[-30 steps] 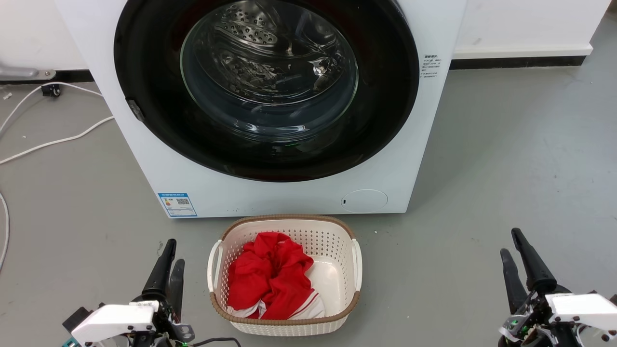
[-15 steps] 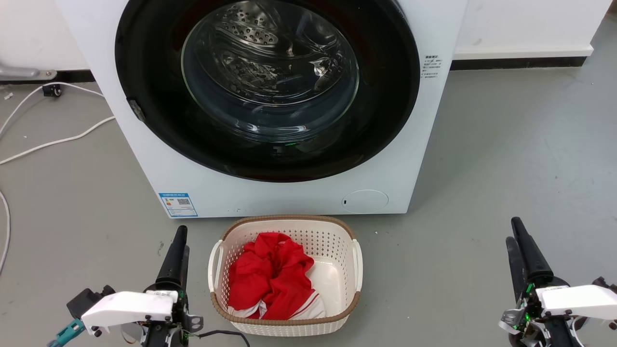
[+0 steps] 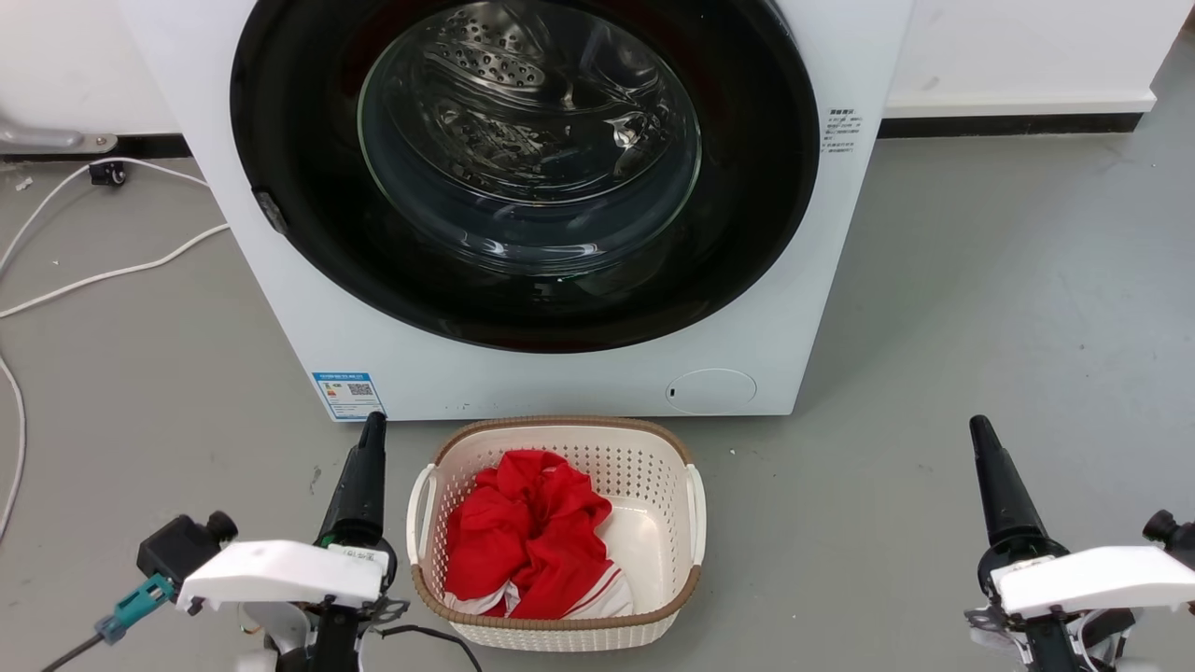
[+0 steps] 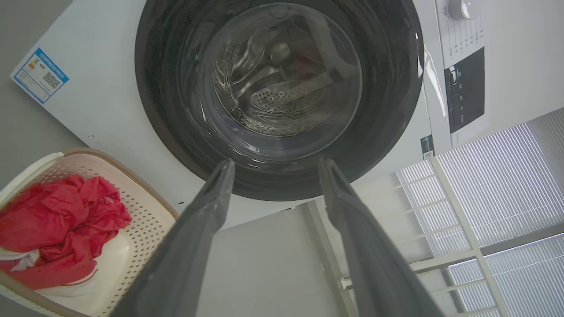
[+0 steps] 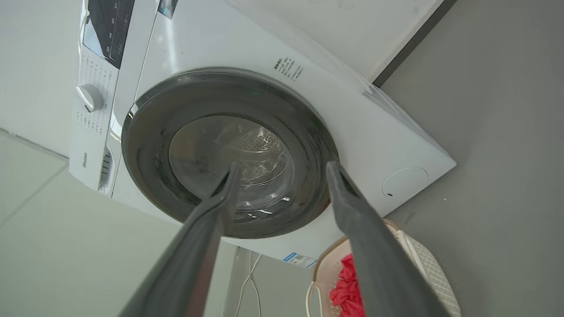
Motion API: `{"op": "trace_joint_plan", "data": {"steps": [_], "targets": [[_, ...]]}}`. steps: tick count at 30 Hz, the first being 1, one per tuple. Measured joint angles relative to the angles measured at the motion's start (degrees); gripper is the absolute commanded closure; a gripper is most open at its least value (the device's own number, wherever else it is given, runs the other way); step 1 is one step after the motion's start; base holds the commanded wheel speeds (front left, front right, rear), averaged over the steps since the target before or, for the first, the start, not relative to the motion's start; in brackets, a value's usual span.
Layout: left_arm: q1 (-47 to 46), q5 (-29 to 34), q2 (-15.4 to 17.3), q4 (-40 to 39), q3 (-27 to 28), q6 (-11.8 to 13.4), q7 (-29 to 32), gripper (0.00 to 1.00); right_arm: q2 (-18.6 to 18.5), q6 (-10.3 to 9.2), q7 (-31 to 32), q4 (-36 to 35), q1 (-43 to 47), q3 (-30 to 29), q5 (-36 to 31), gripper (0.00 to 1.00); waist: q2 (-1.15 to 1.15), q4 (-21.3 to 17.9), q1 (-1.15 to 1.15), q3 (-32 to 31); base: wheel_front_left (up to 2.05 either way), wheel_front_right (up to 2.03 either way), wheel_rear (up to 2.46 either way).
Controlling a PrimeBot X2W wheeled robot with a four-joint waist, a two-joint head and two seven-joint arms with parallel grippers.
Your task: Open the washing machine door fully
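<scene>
The white washing machine [image 3: 560, 378] stands ahead of me on the grey floor. Its round glossy black door [image 3: 756, 187] lies flat against the front, and the steel drum shows through the glass bowl. A small latch piece [image 3: 271, 213] sits on the door's left edge. My left gripper [image 3: 372, 425] points up just below the machine's lower left corner, beside the basket. In the left wrist view my left gripper [image 4: 276, 162] is open and empty, aimed at the door [image 4: 167, 110]. My right gripper [image 3: 980, 427] hovers over bare floor to the right. The right wrist view shows it [image 5: 283, 164] open before the door [image 5: 145, 145].
A white perforated laundry basket [image 3: 560, 427] with a brown rim holds red cloth [image 3: 523, 532] right in front of the machine, between my arms. White cables [image 3: 112, 273] run over the floor at the left. A wall with dark skirting [image 3: 1008, 123] stands behind.
Both grippers have risen toward the machine and turned edge-on in the head view. The left one now reaches the machine's lower corner. The camera shifted slightly. The door has not moved.
</scene>
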Motion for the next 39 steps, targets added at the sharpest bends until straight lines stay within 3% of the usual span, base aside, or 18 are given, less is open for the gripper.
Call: {"op": "trace_joint_plan", "data": {"steps": [13,39], "targets": [[-0.9,14.8,0.1,0.4,-1.3,0.0,-2.6,0.0,0.0,0.01,-2.6,-1.6,0.3,0.7,-15.6,0.0,0.0,0.2,0.0,-0.2,0.0,0.0,0.0],[-2.1,34.7,0.1,2.2,-3.5,-0.1,-6.9,0.0,0.1,0.01,-4.1,-4.2,1.6,1.4,-34.8,0.0,0.0,0.8,0.0,-0.5,0.0,0.0,0.0]]}}
